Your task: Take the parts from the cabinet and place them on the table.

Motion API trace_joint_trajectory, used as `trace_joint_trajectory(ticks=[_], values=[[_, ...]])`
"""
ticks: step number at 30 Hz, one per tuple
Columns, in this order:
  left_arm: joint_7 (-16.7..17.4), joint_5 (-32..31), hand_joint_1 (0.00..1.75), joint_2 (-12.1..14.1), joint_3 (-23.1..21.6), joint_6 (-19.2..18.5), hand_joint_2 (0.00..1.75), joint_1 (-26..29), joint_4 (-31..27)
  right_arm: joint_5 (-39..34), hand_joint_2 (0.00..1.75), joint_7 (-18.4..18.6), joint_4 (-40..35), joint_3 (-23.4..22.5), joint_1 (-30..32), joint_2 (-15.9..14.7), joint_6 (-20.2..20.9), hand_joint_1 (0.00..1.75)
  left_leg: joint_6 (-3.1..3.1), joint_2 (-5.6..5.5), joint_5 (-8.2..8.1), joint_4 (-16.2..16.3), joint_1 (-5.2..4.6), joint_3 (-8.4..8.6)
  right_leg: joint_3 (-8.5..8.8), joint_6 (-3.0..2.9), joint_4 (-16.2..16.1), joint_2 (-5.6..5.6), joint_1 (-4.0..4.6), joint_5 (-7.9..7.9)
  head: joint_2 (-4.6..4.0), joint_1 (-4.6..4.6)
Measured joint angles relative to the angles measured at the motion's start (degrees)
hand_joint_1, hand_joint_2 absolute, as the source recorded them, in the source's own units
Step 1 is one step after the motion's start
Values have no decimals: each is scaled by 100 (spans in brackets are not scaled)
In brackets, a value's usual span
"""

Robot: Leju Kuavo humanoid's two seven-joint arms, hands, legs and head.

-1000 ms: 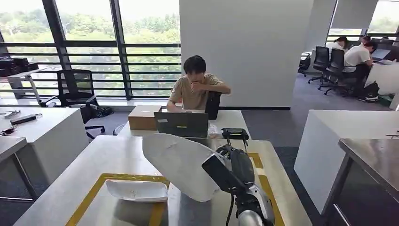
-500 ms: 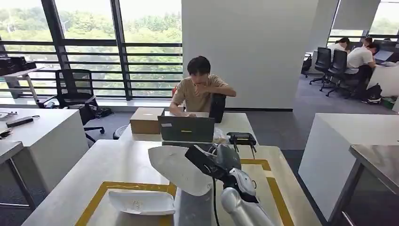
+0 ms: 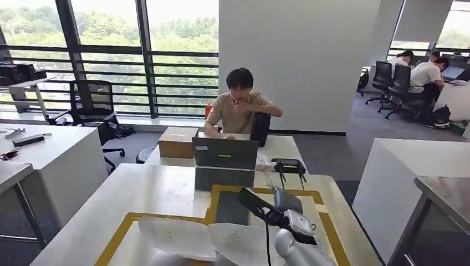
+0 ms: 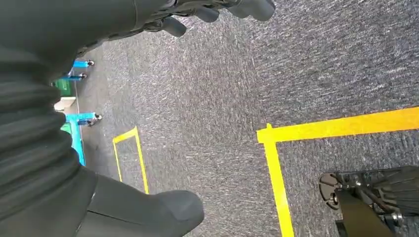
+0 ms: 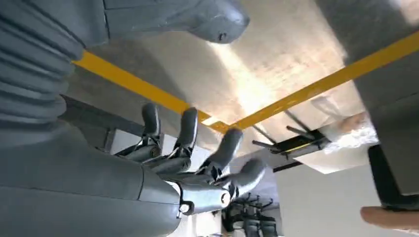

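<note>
The table (image 3: 166, 191), marked with yellow tape (image 3: 266, 191), carries two white parts side by side near its front edge: one part (image 3: 174, 237) lies flat, and the second part (image 3: 244, 244) overlaps it, just beside the right hand (image 3: 280, 208). That hand's fingers (image 5: 222, 150) are spread and hold nothing, above the tape corner. The left hand (image 4: 148, 15) hangs over grey carpet, fingers (image 4: 247, 7) loosely apart, empty. Beyond the right hand's fingertips, a person (image 3: 241, 105) sits at a laptop (image 3: 224, 153).

Two parts (image 3: 183, 237) (image 3: 244, 244) lie side by side on the table (image 3: 149, 191); laptop (image 3: 224, 153) behind them; box (image 3: 176, 143) left of laptop.
</note>
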Motion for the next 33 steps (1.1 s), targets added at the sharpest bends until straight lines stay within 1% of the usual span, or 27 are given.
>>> trace_joint_trajectory(ticks=[6, 7, 11, 13, 15, 16, 17, 18, 19, 20, 21, 22, 23, 24, 25, 26, 27, 28, 29, 30, 31, 32, 33], values=[[0, -7, 0, 0, 0, -7, 175, -8, 0, 7, 0, -2, 79, 0, 0, -90, -31, 0, -19, 10, 14, -7, 7, 15, -6, 7, 26, 2, 8, 2, 0, 0], [0, -7, 0, 0, -2, -7, 0, -9, 0, 7, 0, -2, 83, 0, 0, -96, -31, 0, -25, 10, 18, -11, 8, 15, -10, 7, 28, 3, 9, 2, 0, 0], [35, 13, 0, 0, -2, -7, 0, -13, 0, 7, 0, -11, 105, 0, 0, -118, -92, 0, -36, 10, 25, -25, 10, 19, -14, 5, 35, 2, 11, 1, 0, 0], [37, 114, 0, 0, 0, 2, 0, -11, 0, -33, 0, -87, 105, 0, -2, -120, -286, 0, -37, 10, 26, -30, 11, 20, -16, 2, 37, 3, 12, -1, 0, 0], [48, 199, 0, 0, 2, 42, 0, -7, 0, -102, 0, -258, 103, -4, -5, -118, -473, 0, -39, 8, 27, -34, 11, 22, -14, 1, 38, 2, 12, -1, 0, 0], [63, 232, 0, 13, 7, 59, 0, -5, -2, -193, 0, -407, 96, -20, -8, -114, -577, 0, -4, 10, -2, -4, -36, 12, -5, 30, -3, 2, -22, 8, 0, 0], [70, 265, 0, 24, 15, 70, 0, 5, -4, -254, 0, -527, 68, -48, -12, -109, -643, 0, 24, 6, -7, -18, -27, 15, 0, 53, -3, 1, -25, 3, 0, 0], [77, 291, 0, 28, 20, 101, 0, 15, -4, -335, 0, -685, 19, -92, -28, -94, -717, 0, 30, 6, 18, -27, -30, 25, 2, 69, -6, 4, -24, 24, 0, -2], [77, 328, 0, 26, 28, 138, 0, 24, -2, -427, 0, -868, -37, -153, -54, -85, -772, 0, 55, 23, 64, -123, 18, 59, 12, 88, 0, 21, 10, 17, 0, 2], [76, 339, 0, 20, 48, 162, 0, 33, 0, -499, 0, -1033, -99, -201, -81, -74, -826, 0, 70, 49, 103, -192, 38, 106, -31, 90, 108, -6, -8, -95, 0, -2], [68, 374, 0, 22, 74, 188, 0, 37, -2, -577, 0, -1223, -164, -245, -132, -57, -879, 0, 96, 61, 121, -205, 49, 105, -166, 91, 386, -22, -14, -308, 0, 15], [50, 400, 0, 28, 94, 212, 0, 47, -2, -676, 0, -1428, -260, -300, -177, 2, -927, 0, 97, 82, 121, -206, 49, 94, -369, 108, 830, -24, -22, -555, 0, 18], [26, 422, 0, 31, 114, 229, 0, 57, -2, -741, 0, -1555, -345, -343, -196, 26, -953, 0, 97, 94, 120, -202, 49, 91, -567, 124, 1283, -29, -39, -754, 0, 13], [13, 437, 0, 33, 125, 240, 0, 68, -2, -837, 0, -1677, -444, -372, -195, 48, -973, 0, 96, 103, 120, -202, 53, 90, -730, 143, 1646, -29, -58, -864, 0, 15], [-13, 459, 0, 31, 138, 251, 0, 84, -2, -947, 0, -1760, -569, -409, -175, 75, -990, 0, 84, 102, 124, -198, 64, 86, -796, 163, 1792, -32, -82, -833, 0, 18], [-33, 501, 0, 28, 173, 262, 0, 110, 0, -1043, 0, -1841, -748, -455, -155, 83, -1001, 0, 59, 101, 129, -184, 86, 73, -719, 189, 1629, -40, -116, -650, 0, 15], [-35, 516, 0, 24, 201, 273, 0, 130, 0, -1116, 0, -1893, -900, -472, -156, 109, -1025, 0, 23, 100, 132, -162, 109, 55, -555, 217, 1286, -52, -145, -429, 0, 15], [-37, 520, 0, 20, 225, 286, 0, 147, 2, -1220, 0, -1947, -1090, -487, -159, 116, -1079, 0, -26, 99, 132, -126, 144, 27, -262, 252, 712, -75, -183, -157, 0, 15], [-37, 520, 0, 22, 249, 291, 0, 150, 0, -1314, 0, -1989, -1295, -490, -140, 118, -1135, 0, -85, 96, 127, -78, 154, -5, -7, 295, 223, -100, -227, -46, 0, 17], [-39, 522, 0, 44, 267, 299, 0, 152, -7, -1377, 0, -2020, -1498, -490, -108, 123, -1176, 0, -157, 71, 148, -66, 147, -42, -13, 270, 246, -39, -151, -80, 0, 15], [-39, 525, 0, 24, 275, 299, 0, 154, 0, -1419, 0, -2033, -1688, -490, -76, 131, -1204, 0, -208, 61, 162, -57, 131, -38, -88, 168, 286, -16, -154, -15, 0, 15], [-39, 525, 0, 22, 295, 302, 0, 157, 0, -1449, 0, -2037, -1804, -492, -67, 131, -1209, 0, -259, 51, 198, -47, 127, -56, -100, 112, 258, -13, -154, -73, 0, 13], [-39, 525, 0, 22, 308, 304, 0, 168, 0, -1460, 0, -2041, -1911, -492, -42, 131, -1209, 0, -323, 50, 244, -94, 138, -56, -144, 66, 292, -6, -135, -49, 0, 15]])
